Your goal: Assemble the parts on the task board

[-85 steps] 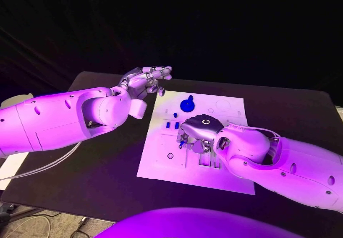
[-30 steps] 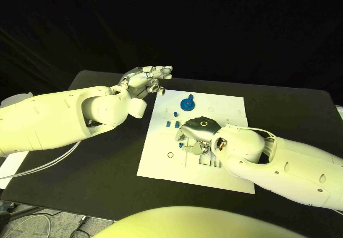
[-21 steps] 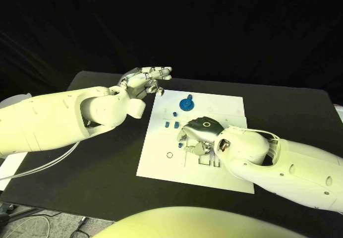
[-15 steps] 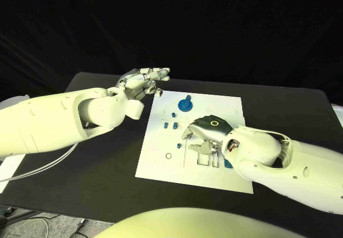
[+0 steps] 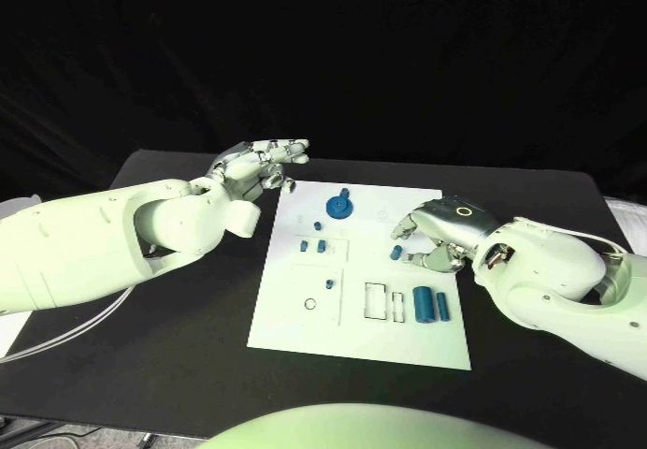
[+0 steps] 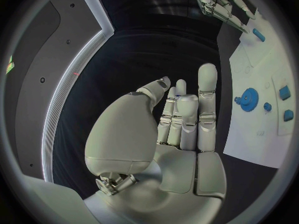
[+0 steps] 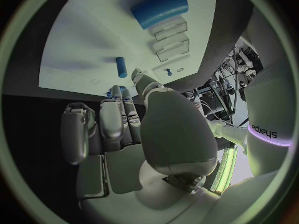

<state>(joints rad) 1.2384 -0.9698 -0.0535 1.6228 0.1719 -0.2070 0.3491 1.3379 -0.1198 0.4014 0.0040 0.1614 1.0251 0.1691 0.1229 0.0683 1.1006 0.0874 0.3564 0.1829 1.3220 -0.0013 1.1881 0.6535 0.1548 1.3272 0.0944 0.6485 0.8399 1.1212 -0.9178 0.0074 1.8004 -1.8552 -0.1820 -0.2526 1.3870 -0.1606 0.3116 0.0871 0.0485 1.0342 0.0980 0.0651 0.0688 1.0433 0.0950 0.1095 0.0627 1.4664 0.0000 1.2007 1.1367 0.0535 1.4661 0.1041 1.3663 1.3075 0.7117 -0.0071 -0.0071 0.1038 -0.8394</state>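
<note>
- Black desk point(image 5: 189, 309) under a dark backdrop, and the white board point(image 5: 290, 318) lies at centre frame, running from upper middle down to lower middle.
- Left hand point(image 5: 256, 166) hovers at the upper left, just off the board's top corner, fingers straight and close together, holding nothing.
- Right hand point(image 5: 434, 234) sits over the board's right edge, fingers curled down toward the surface. A short blue peg point(image 5: 396, 253) shows right at its fingertips; whether it is pinched or merely touched, I cannot tell.
- On the board: a blue gear point(image 5: 340, 206) near the top, small blue pegs point(image 5: 313, 245) left of centre, a tiny one point(image 5: 332, 280) mid-board.
- Two blue cylinders point(image 5: 432, 304) lie side by side at the lower right, next to the slots point(image 5: 386, 301).
- Those rectangular slots look unfilled from the head view, and a small ring mark point(image 5: 310, 303) sits at the lower left.
- Judgement call: the step in hand is picking up that short peg on the right side.
- To do it well, pinch it squarely so it stays straight, lift cleanly before carrying, and line it up above its hole before pressing.
- Watch the neighbours: a sweeping finger could roll the cylinders off their spot.
- Plenty appears left to seat; the job looks early.
</note>
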